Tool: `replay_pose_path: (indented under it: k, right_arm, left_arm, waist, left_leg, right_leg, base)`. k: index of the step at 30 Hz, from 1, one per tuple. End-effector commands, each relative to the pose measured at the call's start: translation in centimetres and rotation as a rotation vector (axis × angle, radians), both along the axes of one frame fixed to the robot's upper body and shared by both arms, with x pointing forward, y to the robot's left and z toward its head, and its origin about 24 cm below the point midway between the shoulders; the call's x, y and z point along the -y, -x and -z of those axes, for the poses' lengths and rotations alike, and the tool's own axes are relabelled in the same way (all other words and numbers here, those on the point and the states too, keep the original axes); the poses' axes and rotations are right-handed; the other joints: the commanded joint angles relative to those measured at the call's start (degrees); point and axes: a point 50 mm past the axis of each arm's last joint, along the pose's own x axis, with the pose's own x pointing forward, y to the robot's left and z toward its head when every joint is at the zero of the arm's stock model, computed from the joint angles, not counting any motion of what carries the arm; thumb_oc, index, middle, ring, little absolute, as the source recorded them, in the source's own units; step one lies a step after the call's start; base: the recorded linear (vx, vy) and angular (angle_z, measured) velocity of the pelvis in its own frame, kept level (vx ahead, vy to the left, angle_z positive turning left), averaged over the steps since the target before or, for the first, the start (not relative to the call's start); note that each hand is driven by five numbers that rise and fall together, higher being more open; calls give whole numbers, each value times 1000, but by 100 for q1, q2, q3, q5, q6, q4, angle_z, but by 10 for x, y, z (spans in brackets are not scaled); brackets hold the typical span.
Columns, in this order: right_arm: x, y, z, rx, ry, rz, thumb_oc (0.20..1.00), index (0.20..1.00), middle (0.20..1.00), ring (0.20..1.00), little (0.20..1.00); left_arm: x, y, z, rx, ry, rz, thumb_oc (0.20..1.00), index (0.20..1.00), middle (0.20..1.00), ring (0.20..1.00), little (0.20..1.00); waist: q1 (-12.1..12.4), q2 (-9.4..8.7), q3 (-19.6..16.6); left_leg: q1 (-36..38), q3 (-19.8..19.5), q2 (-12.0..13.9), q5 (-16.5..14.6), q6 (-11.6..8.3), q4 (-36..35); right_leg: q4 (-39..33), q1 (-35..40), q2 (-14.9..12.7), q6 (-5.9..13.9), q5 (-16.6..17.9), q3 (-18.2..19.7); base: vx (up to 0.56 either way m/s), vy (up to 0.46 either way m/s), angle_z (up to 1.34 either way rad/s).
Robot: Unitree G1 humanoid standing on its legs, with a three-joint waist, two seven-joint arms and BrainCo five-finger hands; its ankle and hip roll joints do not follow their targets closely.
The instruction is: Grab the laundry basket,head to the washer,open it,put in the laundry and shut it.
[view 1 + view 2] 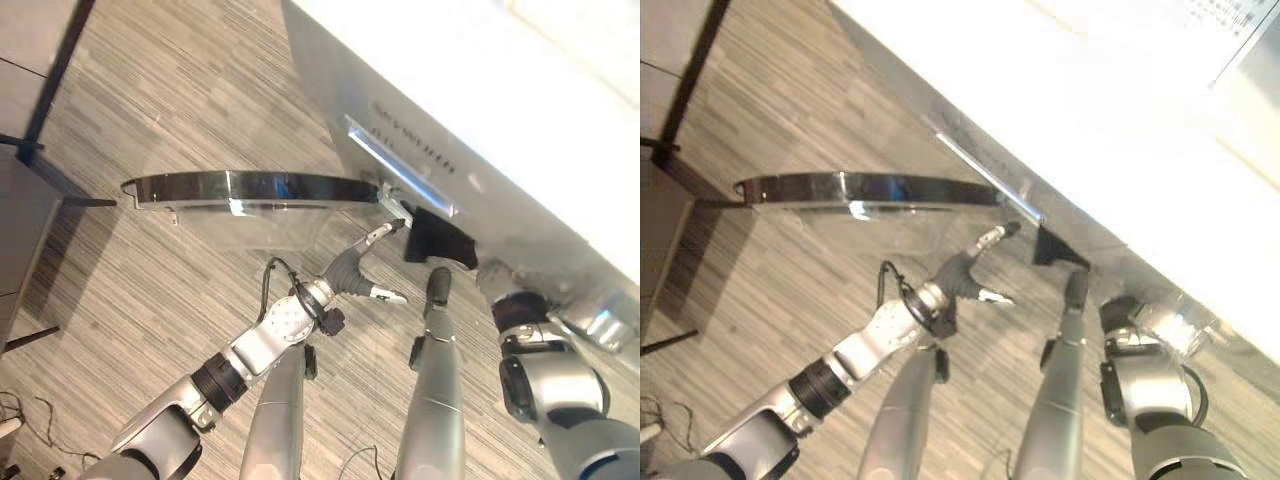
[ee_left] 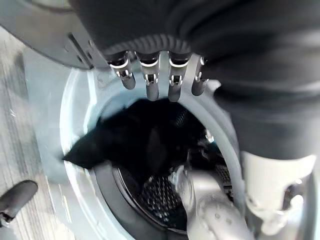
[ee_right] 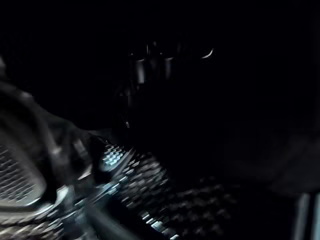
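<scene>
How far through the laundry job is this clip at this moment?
Opening looks done: the washer door stands swung out. Loading is in hand: a dark garment hangs half out of the drum opening, and the right arm reaches into the washer, its robot hand hidden inside. The left robot hand hovers open by the opening. Left: push the garment fully in and shut the door.
</scene>
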Motion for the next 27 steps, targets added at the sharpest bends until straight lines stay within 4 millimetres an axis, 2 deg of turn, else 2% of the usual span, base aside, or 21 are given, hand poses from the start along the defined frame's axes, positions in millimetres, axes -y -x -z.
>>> replay_pose_path:
  k: [1,2,5,6,7,8,10,11,12,14,16,18,19,20,21,22,24,26,27]
  right_arm:
    - [56,29,-92,181,298,340,200,200,200,200,200]
    - [55,28,-92,180,301,342,200,200,200,200,200]
    - [65,25,-97,25,533,436,200,200,200,200,200]
    - [76,18,-89,-168,707,485,200,200,200,200,200]
    - [76,18,-89,-168,707,485,200,200,200,200,200]
    - [83,12,-83,-300,805,483,200,200,200,200,200]
    - [94,6,-78,-461,834,452,200,200,200,200,200]
    - [99,5,-73,-546,822,417,1000,1000,1000,1000,1000]
    - [104,6,-67,-604,790,378,1000,1000,1000,1000,1000]
    - [104,5,-61,-595,695,318,1000,1000,1000,1000,1000]
    - [92,-1,-53,-564,674,261,1000,1000,1000,1000,1000]
    - [71,-10,-44,-516,687,190,1000,1000,1000,1000,1000]
    - [37,-18,-13,-490,716,76,1000,1000,1000,1000,1000]
    - [37,-18,-12,-492,715,76,1000,1000,1000,1000,1000]
    - [22,-18,-1,-474,741,27,1000,1000,1000,1000,1000]
    - [4,-13,28,-486,766,-56,1000,1000,1000,1000,1000]
    - [4,-13,29,-487,765,-57,1000,1000,1000,1000,1000]
    - [-14,13,98,-610,736,-189,1000,1000,1000,1000,1000]
    - [-15,13,98,-610,736,-189,1000,1000,1000,1000,1000]
  left_arm:
    - [-14,13,10,-29,4,2,1000,1000,1000,1000,1000]
    - [-15,13,10,-28,5,2,1000,1000,1000,1000,1000]
    - [-21,18,15,-41,6,-10,1000,1000,1000,1000,1000]
    - [-23,20,17,-43,-2,-7,1000,1000,1000,1000,1000]
    - [-23,20,17,-43,-2,-7,1000,1000,1000,1000,1000]
    - [-22,20,16,-37,-1,-3,1000,1000,1000,1000,1000]
    - [-19,20,14,-31,1,16,1000,1000,1000,1000,1000]
    - [-17,20,11,-28,3,27,1000,1000,1000,1000,1000]
    - [-16,20,11,-29,1,31,1000,1000,1000,1000,1000]
    - [-15,18,13,-34,-11,32,1000,1000,1000,1000,1000]
    - [-13,16,15,-38,-21,26,1000,1000,1000,1000,1000]
    - [-12,13,17,-43,-23,8,1000,1000,1000,1000,1000]
    - [-13,8,16,-30,-30,-23,1000,1000,1000,1000,1000]
    - [-13,8,16,-31,-30,-23,1000,1000,1000,1000,1000]
    - [-14,7,16,-33,-26,-37,1000,1000,1000,1000,1000]
    - [-17,5,17,-34,-22,-58,1000,1000,1000,1000,1000]
    - [-17,5,17,-35,-24,-59,1000,1000,1000,1000,1000]
    - [-24,9,25,-64,-26,-73,1000,1000,1000,1000,1000]
    - [-24,9,25,-64,-27,-73,1000,1000,1000,1000,1000]
  waist:
    - [57,118,-427]
    - [43,113,-422]
    - [140,199,-431]
    - [250,253,-441]
    - [250,253,-441]
    - [311,312,-430]
    - [433,384,-437]
    - [489,411,-438]
    - [521,439,-435]
    - [535,453,-439]
    - [507,444,-425]
    - [451,412,-401]
    - [340,326,-392]
    - [349,333,-395]
    - [292,281,-394]
    - [225,223,-403]
    - [215,205,-418]
    - [107,100,-510]
    - [97,87,-517]
  left_leg:
    - [929,1,196,-861,-65,-33]
    - [911,2,182,-818,-66,-42]
    - [964,10,175,-759,-73,-123]
    - [1007,8,190,-748,-85,-166]
    - [1007,8,190,-748,-85,-166]
    - [1044,23,197,-725,-100,-214]
    - [1059,45,198,-678,-116,-270]
    - [1055,62,193,-655,-125,-288]
    - [1051,63,195,-634,-137,-308]
    - [1080,65,202,-587,-152,-373]
    - [1118,75,212,-556,-157,-415]
    - [1149,99,208,-538,-154,-458]
    - [1186,100,205,-499,-148,-505]
    - [1207,98,218,-534,-149,-500]
    - [1217,101,208,-497,-146,-533]
    - [1307,98,235,-543,-148,-567]
    - [1289,97,215,-495,-144,-587]
    - [1440,69,242,-586,-135,-608]
    - [1425,68,226,-551,-132,-618]
  right_leg:
    - [-113,51,177,-18,-219,-136]
    - [-127,34,166,-28,-176,-130]
    - [-62,4,169,-33,-221,-79]
    - [-25,16,173,-39,-273,-77]
    - [-25,16,173,-39,-273,-77]
    - [-27,17,172,-39,-273,-77]
    - [-22,-11,147,-35,-258,-84]
    - [-18,-33,139,-29,-248,-81]
    - [-21,-36,130,-23,-244,-86]
    - [-39,-13,124,-12,-232,-110]
    - [-60,25,137,-15,-217,-109]
    - [-86,63,167,-33,-191,-115]
    - [-162,133,194,-66,-117,-131]
    - [-140,147,203,-60,-158,-136]
    - [-191,169,214,-75,-104,-141]
    - [-240,289,258,-86,-128,-175]
    - [-284,284,242,-89,-75,-174]
    - [-453,595,275,-100,-80,-257]
    - [-482,590,262,-104,-41,-255]
  base:
    - [44,-32,4]
    - [54,-17,3]
    - [35,-10,0]
    - [51,-19,-1]
    - [52,-17,0]
    - [0,0,0]
    - [18,8,4]
    - [12,6,5]
    - [15,8,3]
    - [21,-4,5]
    - [4,-10,8]
    - [2,-4,0]
    - [29,-5,-8]
    - [-1,-21,-8]
    - [15,-23,-7]
    - [-14,-24,-8]
    - [-2,-9,-6]
    - [17,-11,-6]
    - [2,1,-4]
